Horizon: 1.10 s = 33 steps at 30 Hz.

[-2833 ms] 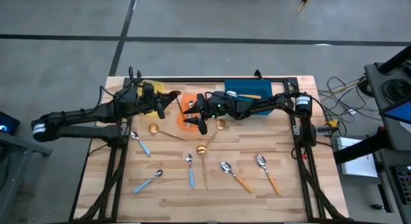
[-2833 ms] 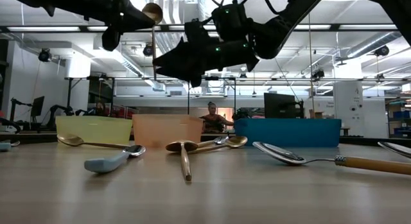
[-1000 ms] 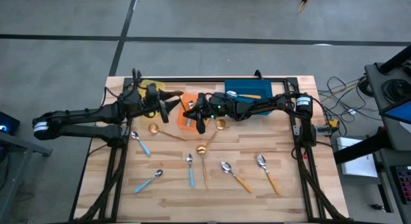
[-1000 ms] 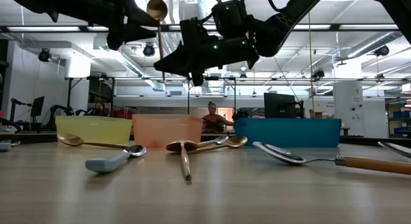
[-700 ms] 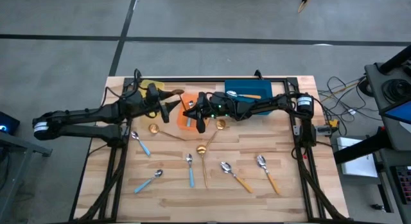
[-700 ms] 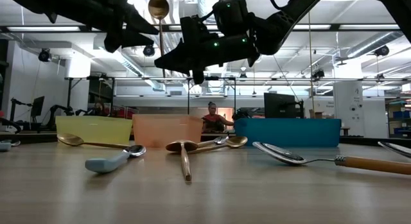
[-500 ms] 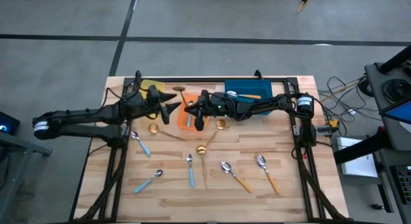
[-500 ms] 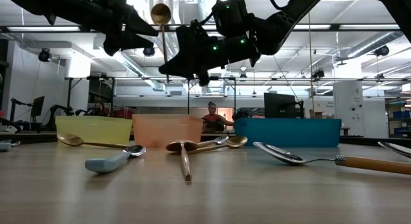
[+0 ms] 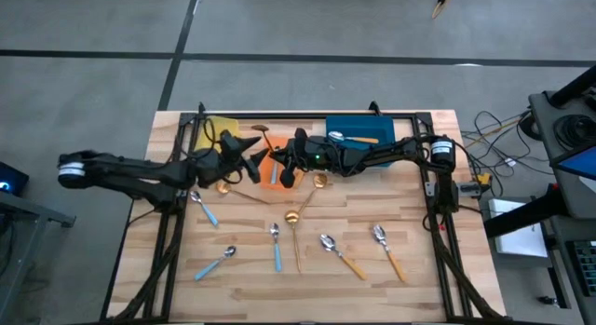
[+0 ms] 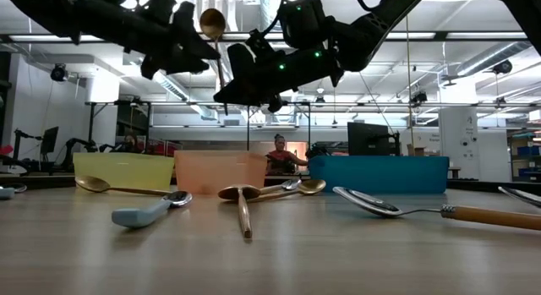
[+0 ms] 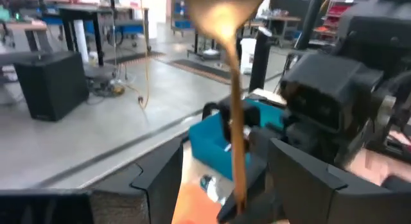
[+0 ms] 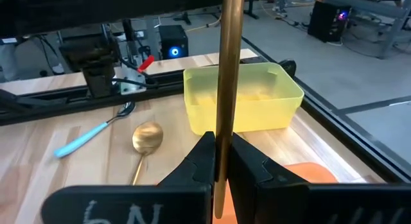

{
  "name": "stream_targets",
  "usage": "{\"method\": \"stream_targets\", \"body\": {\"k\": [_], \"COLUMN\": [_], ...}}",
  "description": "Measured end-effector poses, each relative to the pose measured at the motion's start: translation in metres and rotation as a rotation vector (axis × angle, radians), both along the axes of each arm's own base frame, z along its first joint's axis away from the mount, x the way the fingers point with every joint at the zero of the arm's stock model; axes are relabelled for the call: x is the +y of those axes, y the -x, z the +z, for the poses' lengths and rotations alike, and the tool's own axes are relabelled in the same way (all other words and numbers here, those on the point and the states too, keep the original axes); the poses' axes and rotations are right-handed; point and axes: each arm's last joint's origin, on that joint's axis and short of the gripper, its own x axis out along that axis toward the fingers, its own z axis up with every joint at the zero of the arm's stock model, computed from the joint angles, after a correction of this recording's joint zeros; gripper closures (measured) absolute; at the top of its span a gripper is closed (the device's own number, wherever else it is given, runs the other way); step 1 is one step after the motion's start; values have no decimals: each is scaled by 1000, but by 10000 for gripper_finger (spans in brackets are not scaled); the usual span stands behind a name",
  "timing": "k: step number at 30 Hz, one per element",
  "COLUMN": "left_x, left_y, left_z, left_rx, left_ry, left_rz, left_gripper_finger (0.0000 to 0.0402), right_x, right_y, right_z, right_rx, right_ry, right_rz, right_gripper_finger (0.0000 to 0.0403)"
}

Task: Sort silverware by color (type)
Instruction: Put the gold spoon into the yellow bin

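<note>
A thin all-gold spoon (image 10: 213, 41) stands nearly upright in the air, bowl up, over the orange bin (image 9: 267, 173). My right gripper (image 9: 280, 169) is shut on its handle. My left gripper (image 9: 252, 150) is open; in the left wrist view its two fingers (image 11: 160, 179) stand on either side of the spoon's handle (image 11: 235, 140) without touching it. More silverware lies flat on the table: blue-handled spoons (image 9: 203, 209), orange-handled spoons (image 9: 342, 255) and gold spoons (image 9: 294, 227). My right gripper pinches the gold spoon's handle (image 12: 223, 142) between its two fingers, low on the handle. The fingers come about level from the table's right side and lie across the handle. The spoon is lifted clear, bowl (image 10: 211, 23) on top, leaning slightly.
Three bins stand in a row at the far edge: yellow (image 9: 216, 128), orange, and blue (image 9: 358, 129) with spoons in it. A gold spoon (image 12: 146, 139) and a blue-handled spoon (image 12: 90, 137) lie just in front of the yellow bin. The near half of the table holds scattered spoons.
My left gripper, shut on the gold spoon before, has opened and come down and toward the table's right. My right gripper has moved a little and shut on the gold spoon, taking it over from the left gripper.
</note>
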Motion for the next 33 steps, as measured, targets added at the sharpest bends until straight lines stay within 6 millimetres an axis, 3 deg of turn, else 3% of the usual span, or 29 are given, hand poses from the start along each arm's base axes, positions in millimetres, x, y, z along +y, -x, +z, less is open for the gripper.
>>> {"method": "stream_targets", "body": {"k": [13, 18, 23, 25, 33], "left_x": [5, 5, 5, 4, 5], "left_y": [-29, -33, -34, -34, -32], "left_z": [3, -1, -1, -1, -1], "left_rx": [4, 2, -39, -61, -74], "left_ry": [-40, -14, 33, 54, 85], "left_rz": [110, 150, 151, 148, 181], "left_gripper_finger": [207, 270, 378, 389, 397], "right_x": [1, 1, 1, 1, 0], "right_y": [0, 0, 0, 0, 0], "right_z": [-1, -1, -1, -1, -2], "right_rx": [14, 11, 6, 2, 1], "right_ry": [17, 10, -3, 1, -48], "right_rz": [-20, -22, -26, -25, -35], "right_gripper_finger": [390, 390, 390, 386, 293]}}
